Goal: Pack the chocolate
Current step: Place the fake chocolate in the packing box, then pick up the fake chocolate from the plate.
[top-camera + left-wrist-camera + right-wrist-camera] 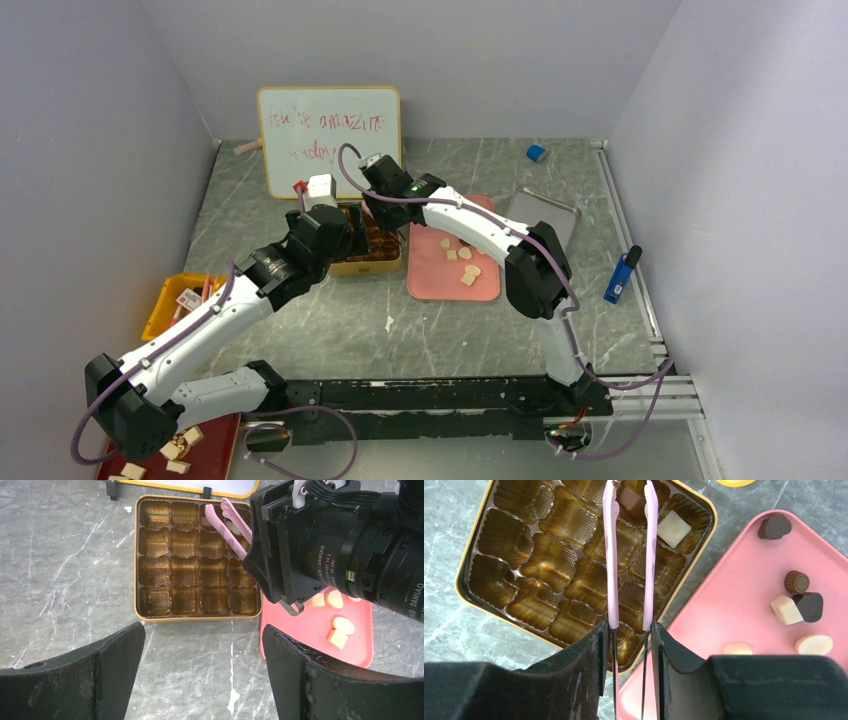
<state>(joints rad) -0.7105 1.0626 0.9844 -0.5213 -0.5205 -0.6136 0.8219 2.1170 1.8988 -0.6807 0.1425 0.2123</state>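
Nearest, the left gripper (202, 645) hung over the table (60, 555), jaws spread wide and holding nothing. Further out, the right gripper (629, 635) had its jaws pinched on pink tweezers (610, 555). The tweezers' slightly parted tips straddled a brown chocolate (630, 500) in a far-row cell of the gold box (549, 560). Other chocolate pieces (796, 581) lay on the pink tray (734, 595) beside it.

Pale square chocolate piece (673, 528) in a far-right cell of the gold compartment box (551, 560), brown piece (630, 499) beside it, dark heart-like piece (775, 526), tan oval piece (814, 644) and others loose on the pink tray (734, 590) at right
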